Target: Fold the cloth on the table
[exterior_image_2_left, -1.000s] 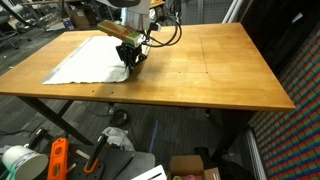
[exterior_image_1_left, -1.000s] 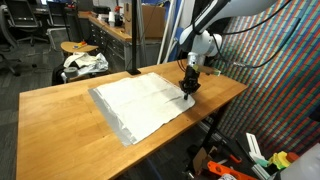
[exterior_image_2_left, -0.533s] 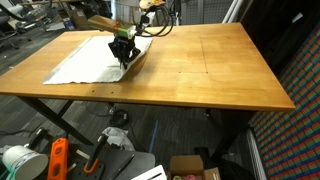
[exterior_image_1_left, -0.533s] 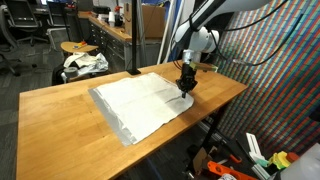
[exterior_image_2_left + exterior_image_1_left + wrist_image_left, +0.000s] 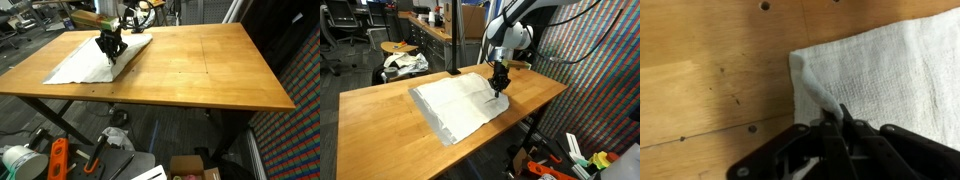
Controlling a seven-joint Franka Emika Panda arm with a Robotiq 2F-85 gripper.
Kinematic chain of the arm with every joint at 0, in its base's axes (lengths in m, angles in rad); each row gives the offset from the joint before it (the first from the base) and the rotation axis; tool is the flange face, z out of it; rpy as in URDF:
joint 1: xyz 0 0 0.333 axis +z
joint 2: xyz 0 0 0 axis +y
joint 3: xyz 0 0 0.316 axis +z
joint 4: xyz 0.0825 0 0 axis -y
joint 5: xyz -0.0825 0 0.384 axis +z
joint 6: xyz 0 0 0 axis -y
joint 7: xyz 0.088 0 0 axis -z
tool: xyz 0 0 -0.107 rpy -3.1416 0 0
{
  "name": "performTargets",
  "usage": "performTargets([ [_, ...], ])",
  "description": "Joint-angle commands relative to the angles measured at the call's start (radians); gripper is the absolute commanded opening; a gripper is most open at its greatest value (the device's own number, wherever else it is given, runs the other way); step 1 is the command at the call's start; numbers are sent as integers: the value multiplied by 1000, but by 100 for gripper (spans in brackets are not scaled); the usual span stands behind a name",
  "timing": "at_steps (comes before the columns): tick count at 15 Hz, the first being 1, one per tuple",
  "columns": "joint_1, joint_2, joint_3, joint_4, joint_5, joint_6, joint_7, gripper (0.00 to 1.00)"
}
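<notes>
The cloth (image 5: 458,104) lies spread over the wooden surface (image 5: 380,125), most of it flat and creased. In an exterior view it covers the far left part of the surface (image 5: 200,70), and its near corner reaches toward the front edge. The fingers (image 5: 830,128) are clamped together on one side edge of the cloth (image 5: 890,70). In the wrist view a narrow ridge of fabric (image 5: 818,92) rises off the wood and runs into the pinch. Small dark holes (image 5: 764,6) dot the bare wood beside that edge.

In both exterior views the arm stands over the held side edge, and the fingers (image 5: 499,84) (image 5: 108,47) and wrist hide part of the fabric under them.

Beyond the far side of the surface stands a round stool (image 5: 392,47), with a white fabric bundle with dark patches (image 5: 406,63) on a seat just beside it. A dark upright post (image 5: 453,40) rises behind the cloth. A wall panel with a fine coloured pattern (image 5: 595,70) fills the side next to the arm. In front of the wooden surface lie an orange tool (image 5: 57,158) and a cardboard box (image 5: 190,166).
</notes>
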Motion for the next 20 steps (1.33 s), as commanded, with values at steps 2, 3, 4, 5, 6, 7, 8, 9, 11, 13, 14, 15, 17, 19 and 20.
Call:
performTargets([
  [2,37,-59,21,-34,-7,4,75,12],
  [3,43,-63,26,-34,-2,0,85,12],
  [4,48,-68,30,-35,0,-3,92,12],
  [5,53,-72,35,-35,3,-5,98,12],
  [6,58,-76,39,-37,4,-4,105,12],
  [7,63,-77,43,-36,6,-5,110,12],
  [8,67,-79,47,-36,6,-8,114,12],
  [9,72,-80,51,-37,7,-10,118,12],
  [11,80,-82,57,-39,9,-14,121,12],
  [13,87,-90,67,-44,15,-26,118,12],
  [14,91,-93,72,-47,16,-29,117,11],
  [15,96,-99,78,-50,19,-33,119,12],
  [17,105,-105,88,-52,22,-41,120,12],
  [19,113,-111,97,-53,28,-48,123,13],
  [20,116,-113,101,-52,37,-50,120,12],
])
